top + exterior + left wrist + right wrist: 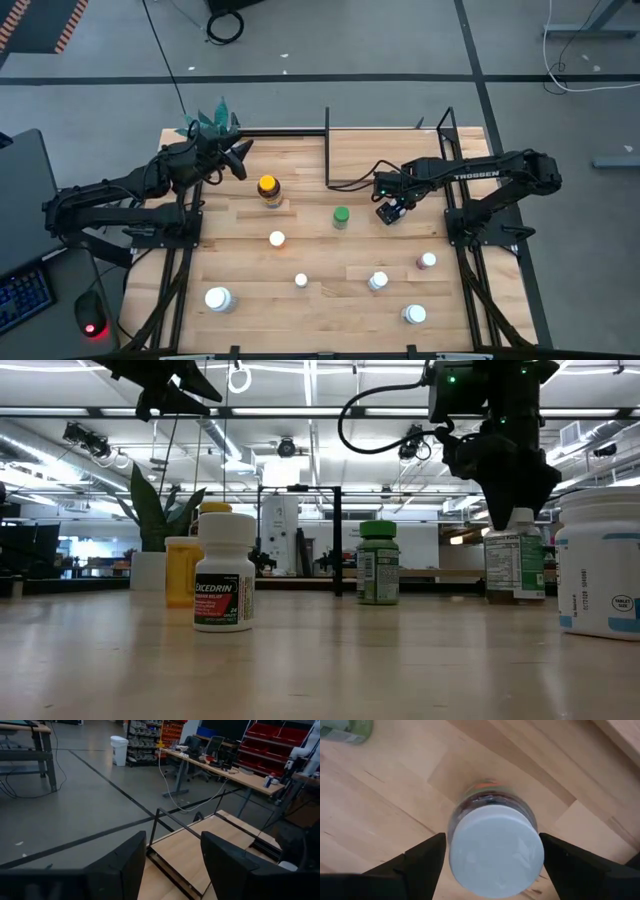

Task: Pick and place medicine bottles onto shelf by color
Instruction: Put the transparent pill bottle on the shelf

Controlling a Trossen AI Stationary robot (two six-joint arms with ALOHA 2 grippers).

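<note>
Right wrist view: the right gripper (492, 865) hangs directly over a small round bottle with a white cap and dark body (494, 847), one dark finger on each side of the cap with a gap between finger and cap on both sides. The jaws stand released and straddling, grasping nothing yet. From above, this bottle (392, 212) stands on the large light-wood tabletop (310, 255), just in front of the near edge of the small light-wood shelf with thin black uprights (400, 155), which occupies the far right of the table. A green-capped bottle (341, 217) stands just to its left, and an amber bottle with a yellow cap (268, 189) farther left. More white-capped bottles are scattered nearer, among them a small one (277, 238) mid-table, a large one (217, 298) near left, and a pinkish one (426, 261) near right. The left gripper (236, 158) waits at the far left beside a potted teal plant (212, 120), jaws apart and empty.

Step in hand, as judged: the approach for a pick. The next move appears to call for a short descent, closing on the cap, then a lift and carry to the shelf board.
</note>
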